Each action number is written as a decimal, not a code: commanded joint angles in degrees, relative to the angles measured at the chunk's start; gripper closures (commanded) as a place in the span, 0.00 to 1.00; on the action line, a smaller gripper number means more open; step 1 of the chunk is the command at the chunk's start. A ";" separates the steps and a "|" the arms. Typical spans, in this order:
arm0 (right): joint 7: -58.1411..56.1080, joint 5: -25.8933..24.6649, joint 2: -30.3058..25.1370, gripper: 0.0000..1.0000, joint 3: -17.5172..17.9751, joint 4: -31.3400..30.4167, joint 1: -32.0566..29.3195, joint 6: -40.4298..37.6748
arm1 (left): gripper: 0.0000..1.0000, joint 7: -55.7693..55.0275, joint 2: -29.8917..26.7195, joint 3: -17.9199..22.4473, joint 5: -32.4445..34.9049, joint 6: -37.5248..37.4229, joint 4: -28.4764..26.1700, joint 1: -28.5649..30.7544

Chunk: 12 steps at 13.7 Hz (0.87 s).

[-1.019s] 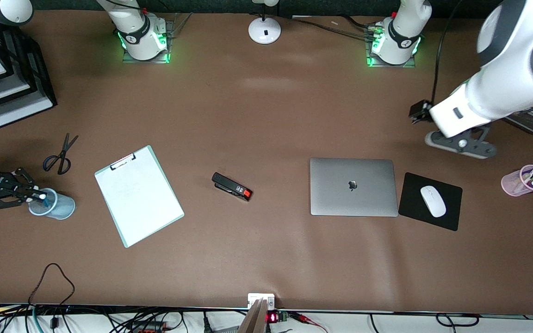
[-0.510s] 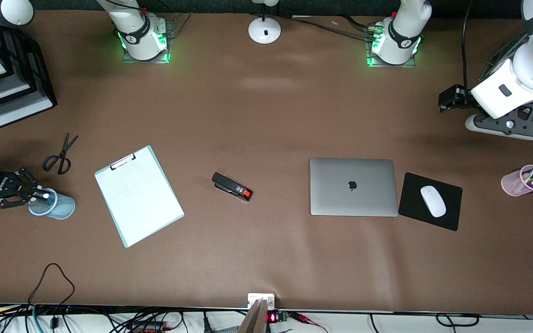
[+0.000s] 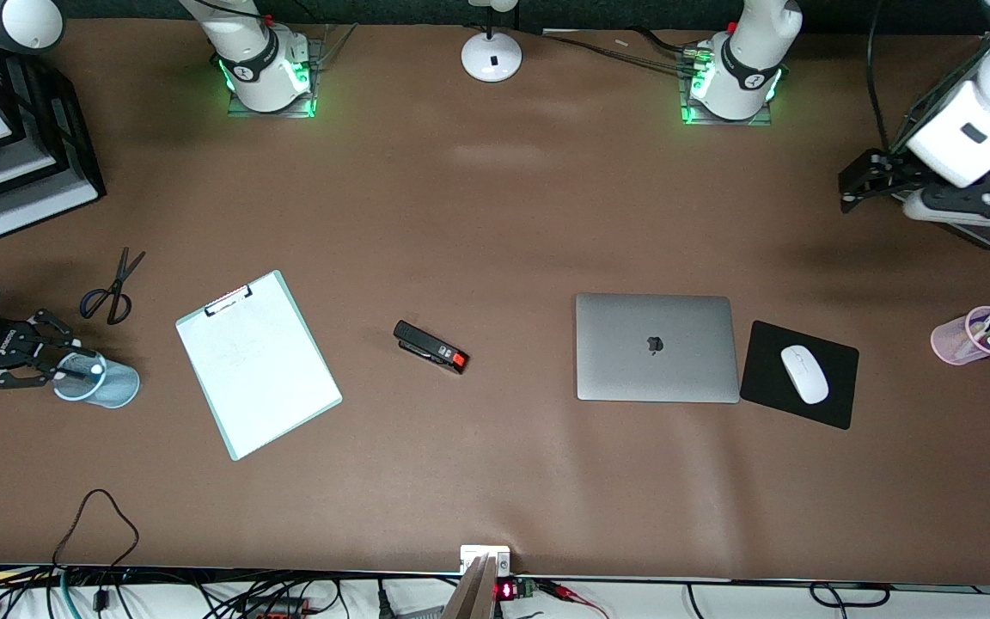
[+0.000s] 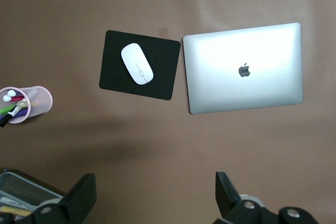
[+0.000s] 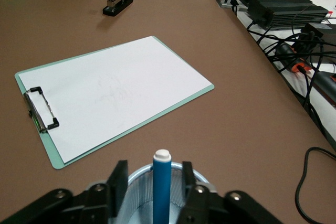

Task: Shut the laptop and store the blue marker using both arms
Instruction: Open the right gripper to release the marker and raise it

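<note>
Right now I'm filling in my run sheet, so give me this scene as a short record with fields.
laptop: the laptop lies shut on the table, lid logo up, beside the black mouse pad
blue marker: the blue marker stands upright in the blue cup, white tip up
right claw: the right claw is at the cup's rim, its fingers apart on either side of the marker
left claw: the left claw is open and empty, up over the left arm's end of the table
other items: clipboard, stapler, scissors
</note>
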 commanded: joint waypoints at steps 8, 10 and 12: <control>27.34 -12.03 -13.37 0.00 1.17 1.05 2.20 -8.82 | 0.00 -0.05 0.79 0.54 -0.65 -2.44 2.05 -1.89; 33.66 -13.70 -16.09 0.00 1.17 1.05 4.31 -10.59 | 0.00 0.04 0.79 0.45 -0.56 -2.44 2.05 -1.80; 39.55 -15.19 -17.16 0.00 1.17 1.05 6.07 -10.76 | 0.00 0.12 0.79 0.45 -0.65 -2.35 2.05 -1.54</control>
